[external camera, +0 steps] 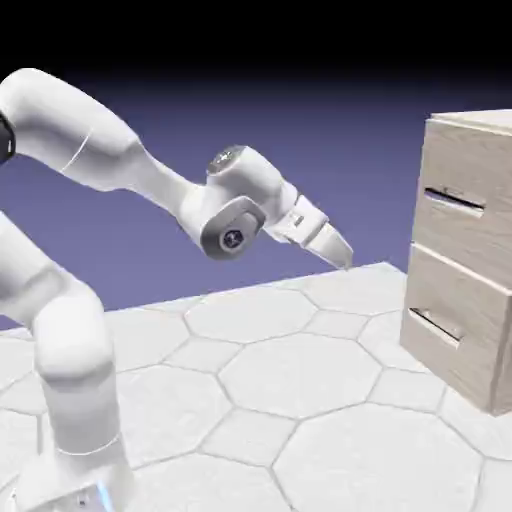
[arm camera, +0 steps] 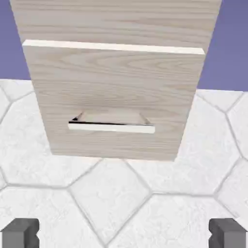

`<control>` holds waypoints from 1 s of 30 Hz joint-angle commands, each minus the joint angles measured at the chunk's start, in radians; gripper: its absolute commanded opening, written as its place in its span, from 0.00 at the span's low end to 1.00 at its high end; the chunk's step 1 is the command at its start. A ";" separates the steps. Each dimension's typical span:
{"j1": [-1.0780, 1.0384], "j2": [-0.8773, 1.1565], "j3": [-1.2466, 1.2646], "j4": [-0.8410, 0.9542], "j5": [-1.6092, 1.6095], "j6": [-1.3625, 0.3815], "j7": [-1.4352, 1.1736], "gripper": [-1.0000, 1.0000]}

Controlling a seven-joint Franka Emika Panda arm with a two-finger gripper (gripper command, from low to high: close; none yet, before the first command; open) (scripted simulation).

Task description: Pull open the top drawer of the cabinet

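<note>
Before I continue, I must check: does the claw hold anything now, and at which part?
Nothing is held. The claw is open in the air, apart from the cabinet, and touches neither drawer handle.

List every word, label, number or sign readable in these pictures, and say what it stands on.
None: no readable text anywhere.
The cabinet, its top drawer and the gripper carry no lettering.
A small round mark on the arm's wrist joint is too small to read.
</note>
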 commanded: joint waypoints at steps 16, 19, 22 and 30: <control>0.310 0.479 -0.409 0.207 0.674 -0.128 -0.696 0.50; 0.368 0.569 -0.486 0.246 0.800 -0.151 -0.826 0.50; 0.427 0.658 -0.563 0.285 0.926 -0.175 -0.957 0.50; 0.582 0.898 -0.767 0.389 1.263 -0.239 -1.305 0.50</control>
